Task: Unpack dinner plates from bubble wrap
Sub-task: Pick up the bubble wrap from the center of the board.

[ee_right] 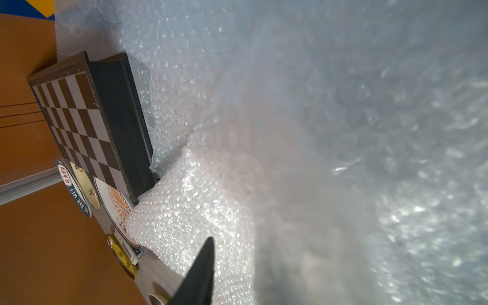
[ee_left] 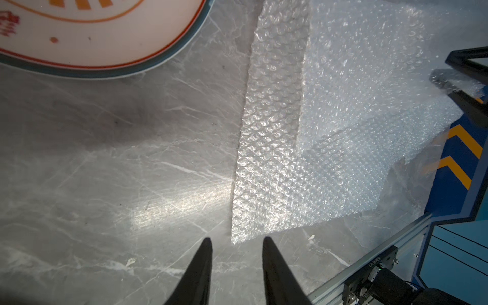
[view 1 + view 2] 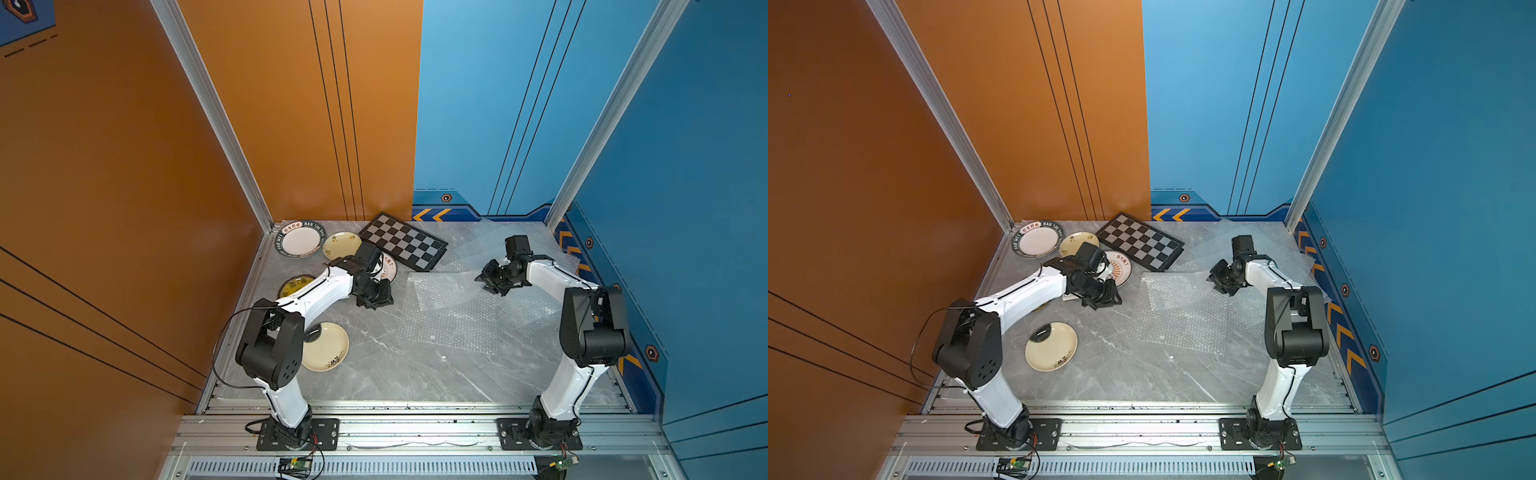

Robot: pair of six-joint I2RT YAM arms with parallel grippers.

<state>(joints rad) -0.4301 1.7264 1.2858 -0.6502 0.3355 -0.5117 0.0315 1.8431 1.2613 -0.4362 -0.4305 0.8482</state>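
Note:
Several bare dinner plates lie at the left: a lettered-rim one, a pale yellow one, a sunburst one half under my left arm, a dark-rimmed yellow one and a cream one. Sheets of bubble wrap overlap flat at centre right. My left gripper hovers open and empty just short of a sheet's corner. My right gripper is at the edge of a raised sheet. One of its fingers shows over wrap. Blurred wrap close to the lens hides the other.
A black-grey checkerboard lies at the back, its near edge against the wrap. More wrap spreads toward the blue right wall. A small white card sits beside the sunburst plate. An aluminium rail borders the front.

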